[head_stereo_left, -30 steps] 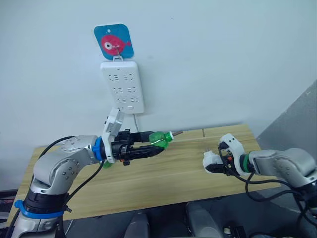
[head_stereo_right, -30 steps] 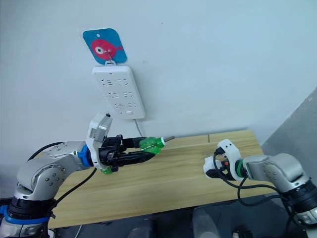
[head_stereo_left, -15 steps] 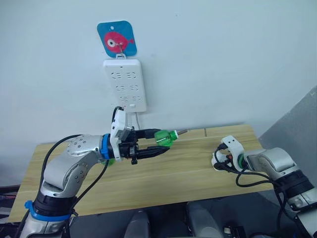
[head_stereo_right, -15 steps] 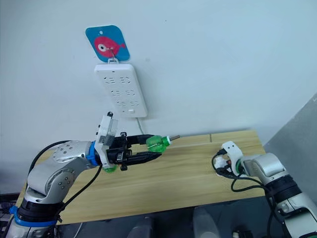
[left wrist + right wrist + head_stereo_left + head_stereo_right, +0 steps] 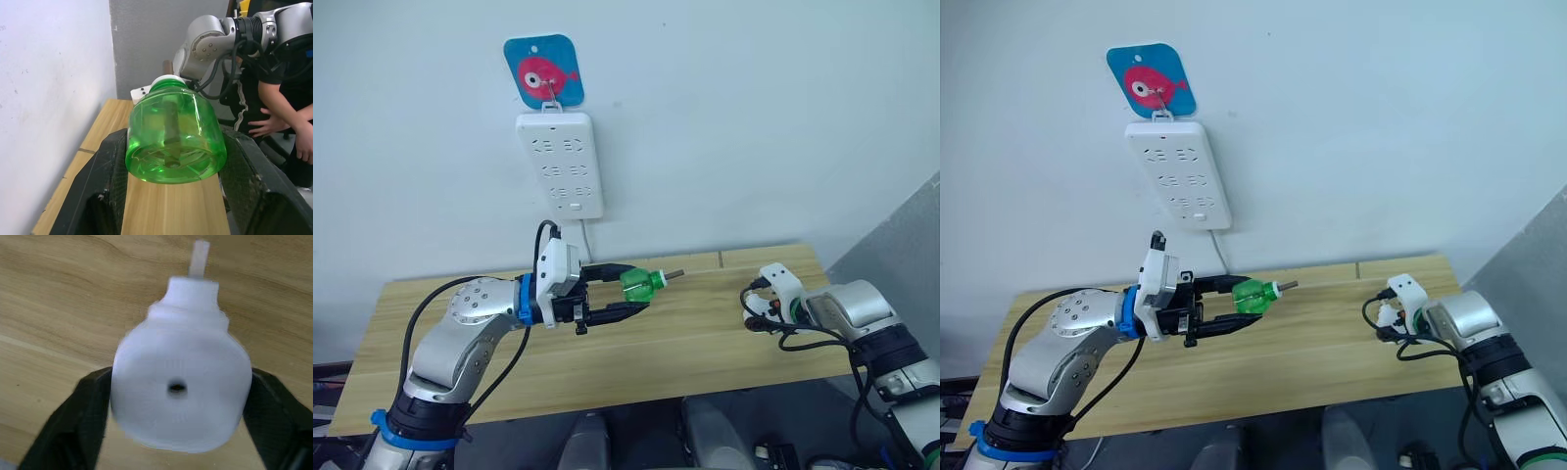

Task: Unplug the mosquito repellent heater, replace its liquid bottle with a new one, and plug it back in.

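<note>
Left eye view shows the left gripper [image 5: 631,291] raised over the wooden table [image 5: 636,352], its two black fingers clamped on a green liquid bottle [image 5: 639,284] that lies sideways in the grasp, its white neck and thin wick pointing toward the robot's right. Left wrist view looks at the round base of that bottle [image 5: 172,142], one black finger [image 5: 110,166] pressed against each side and the wick rod visible through the green plastic. Across the table, near its right end, the right gripper [image 5: 762,307] is opening to let go of the mosquito repellent heater [image 5: 180,387]; in the right wrist view the white rounded unit sits between the two black fingers [image 5: 83,411], its round vent hole facing the camera, the tabletop behind it. The two grippers are well apart. On the wall above the table hangs a white power strip [image 5: 561,164] from a blue tag with a pink fish [image 5: 544,72], its cord dropping behind the left arm. A person [image 5: 288,98] in dark clothes stands beyond the table's right end.
</note>
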